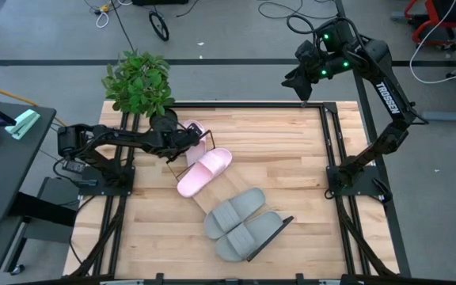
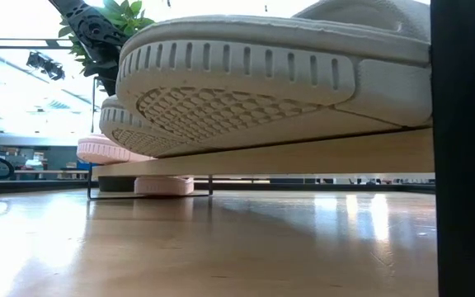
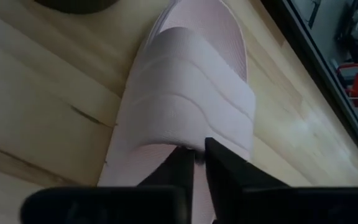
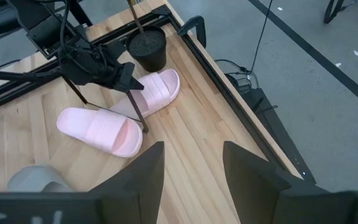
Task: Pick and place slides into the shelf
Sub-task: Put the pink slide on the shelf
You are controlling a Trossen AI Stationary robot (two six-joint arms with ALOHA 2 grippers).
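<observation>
1. Clearly pinching: left gripper (image 3: 197, 163) nipped onto the edge of the ribbed strap of the pink slide on the table (image 3: 188, 99), upper left of centre in the high view, beside the plant pot (image 4: 148, 50).
2. Probably light, soft and springy; likely to flex and sag when lifted, so best taken by the wide strap, near its middle to keep the sole level.
3. Counted: four slides, namely two pink and two grey.
4. Already resting on the shelf (image 1: 269, 237), centre to lower centre of the high view: second pink slide (image 1: 204, 172) and grey pair (image 1: 242, 222).
5. Parked upper right of the high view, off the table: right gripper (image 4: 191, 168), fingers spread, holding nothing.
</observation>
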